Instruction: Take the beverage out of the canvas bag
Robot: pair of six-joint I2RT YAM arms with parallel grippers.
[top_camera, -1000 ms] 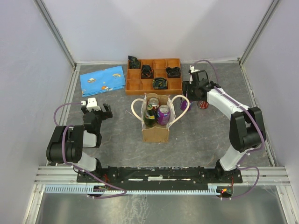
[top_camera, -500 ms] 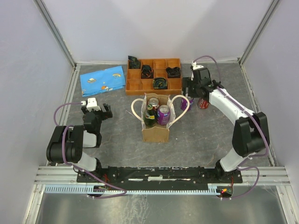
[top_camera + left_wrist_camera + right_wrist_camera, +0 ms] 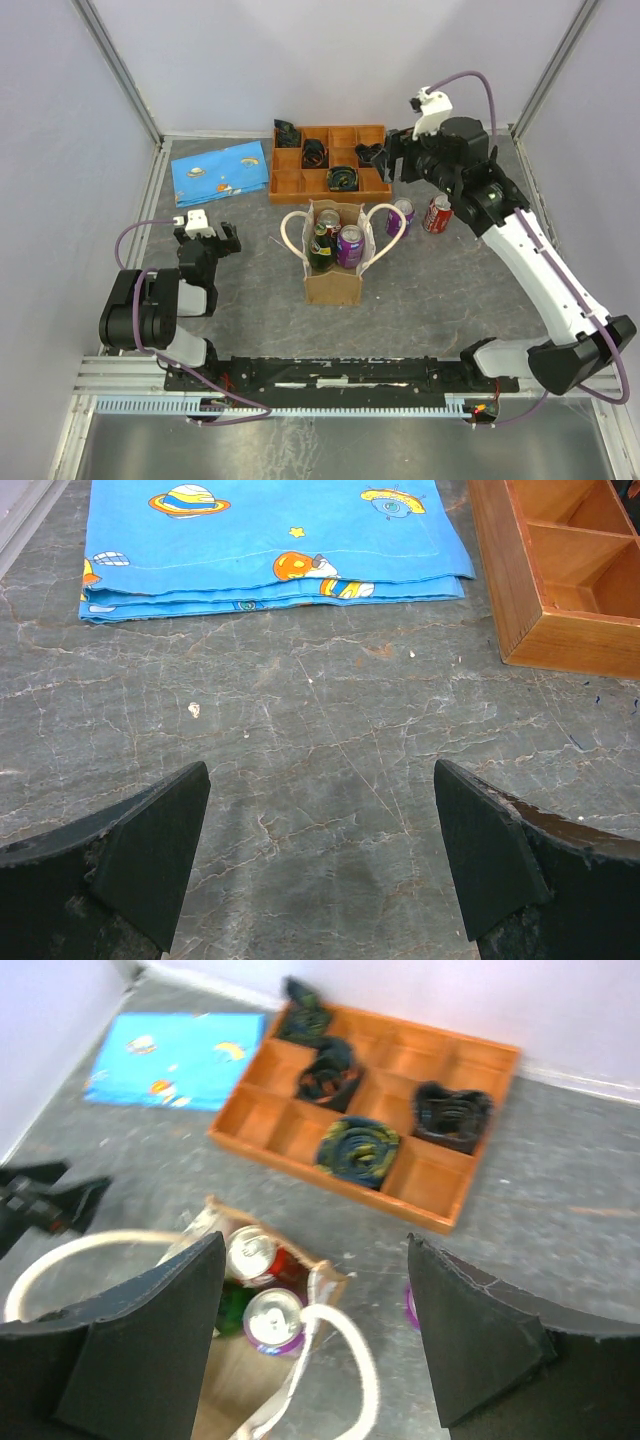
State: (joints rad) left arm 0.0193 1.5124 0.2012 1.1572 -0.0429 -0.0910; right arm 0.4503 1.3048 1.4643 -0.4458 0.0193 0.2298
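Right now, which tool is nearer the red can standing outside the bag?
Right. The right tool hangs raised just behind the red can, by the wooden tray; the left tool sits low, to the left of the canvas bag.

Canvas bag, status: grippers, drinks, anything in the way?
Left gripper open, low over table. Right gripper open, empty, high. Canvas bag upright, purple can inside. Rope handles splayed aside; opening unobstructed.

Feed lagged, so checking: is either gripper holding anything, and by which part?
Nothing. The left gripper and right gripper are both open and empty.
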